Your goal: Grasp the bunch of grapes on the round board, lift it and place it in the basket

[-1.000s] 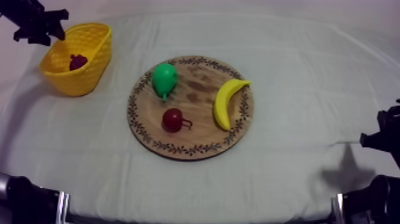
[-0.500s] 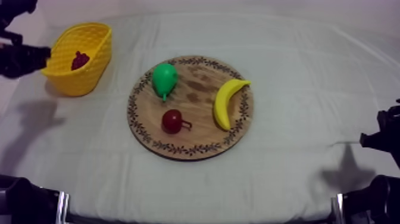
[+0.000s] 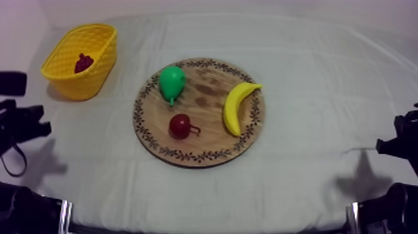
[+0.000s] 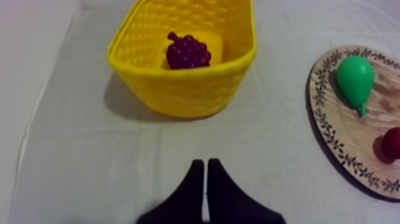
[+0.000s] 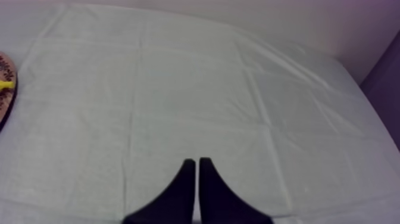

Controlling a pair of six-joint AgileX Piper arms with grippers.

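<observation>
The dark purple bunch of grapes (image 3: 83, 62) (image 4: 188, 52) lies inside the yellow basket (image 3: 67, 78) (image 4: 184, 89) at the far left of the table. My left gripper (image 3: 34, 121) (image 4: 205, 162) is shut on nothing, hanging over bare cloth in front of the basket, well short of it. The round wooden board (image 3: 208, 93) (image 4: 333, 140) in the middle carries a green pear (image 3: 171, 83) (image 4: 355, 80), a small red fruit (image 3: 181, 126) (image 4: 391, 143) and a banana (image 3: 236, 106). My right gripper (image 3: 389, 146) (image 5: 197, 161) is shut, low at the right over bare cloth.
The cloth-covered table (image 3: 298, 56) stretches right of the board. A sliver of the board's rim (image 5: 5, 89) shows far from the right gripper. The cloth's left edge (image 4: 27, 128) runs beside the basket.
My left arm has drawn back from above the basket, down along the left side toward the front. The grapes stay in the basket. The right arm has not moved.
</observation>
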